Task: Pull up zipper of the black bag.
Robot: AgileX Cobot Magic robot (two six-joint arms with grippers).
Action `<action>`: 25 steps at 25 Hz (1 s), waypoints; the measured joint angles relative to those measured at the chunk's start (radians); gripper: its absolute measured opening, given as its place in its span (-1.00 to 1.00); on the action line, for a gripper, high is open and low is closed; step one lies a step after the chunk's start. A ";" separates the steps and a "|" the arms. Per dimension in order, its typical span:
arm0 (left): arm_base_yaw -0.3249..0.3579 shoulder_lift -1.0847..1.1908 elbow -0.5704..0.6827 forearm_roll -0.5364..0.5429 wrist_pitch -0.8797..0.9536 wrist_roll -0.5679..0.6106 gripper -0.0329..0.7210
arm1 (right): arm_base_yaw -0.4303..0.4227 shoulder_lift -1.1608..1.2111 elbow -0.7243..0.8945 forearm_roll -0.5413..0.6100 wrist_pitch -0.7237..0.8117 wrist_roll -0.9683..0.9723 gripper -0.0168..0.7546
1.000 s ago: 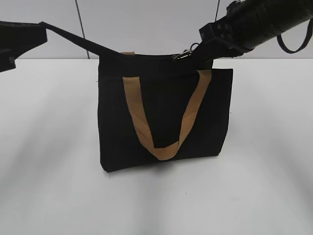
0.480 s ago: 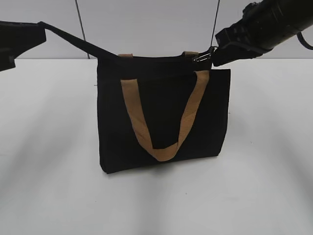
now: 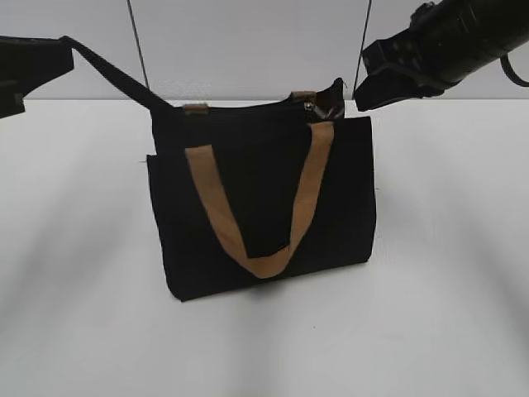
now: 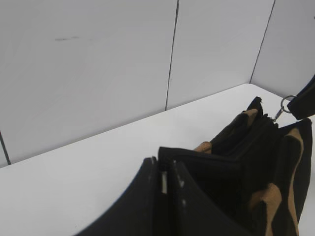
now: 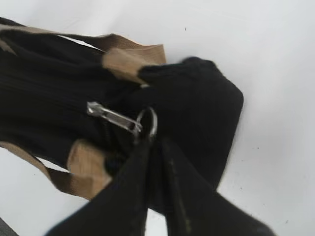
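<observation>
The right gripper [image 5: 150, 147] had its fingers pressed together beside the zipper [image 5: 120, 120] ring, while the left gripper [image 4: 165, 184] pinched the top left corner of the black bag [image 3: 264, 207].

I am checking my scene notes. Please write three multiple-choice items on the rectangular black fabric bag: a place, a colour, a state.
1. Where along the black fabric bag top is the silvery metal zipper pull, exterior view? A left end; B middle; C near right end.
2. Colour of the webbing loop handles? A tan; B red; C white.
3. The bag is: A lying flat; B standing upright; C hung in air.
C: pull sits near the right top corner. A: loops look tan. B: base rests on white table.
</observation>
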 joint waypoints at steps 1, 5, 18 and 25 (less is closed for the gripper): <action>0.000 0.001 0.000 -0.002 0.008 0.000 -0.85 | 0.000 0.000 0.000 0.000 0.001 0.001 -0.79; 0.001 0.004 0.000 -0.003 0.017 0.000 -0.79 | -0.001 0.000 0.000 0.001 0.032 0.001 -0.26; 0.002 0.004 -0.001 -0.241 0.597 0.000 0.45 | -0.003 -0.130 0.000 -0.055 0.080 0.002 0.24; 0.003 0.023 -0.007 -0.772 0.990 0.267 0.48 | -0.004 -0.169 0.000 -0.173 0.177 0.033 0.25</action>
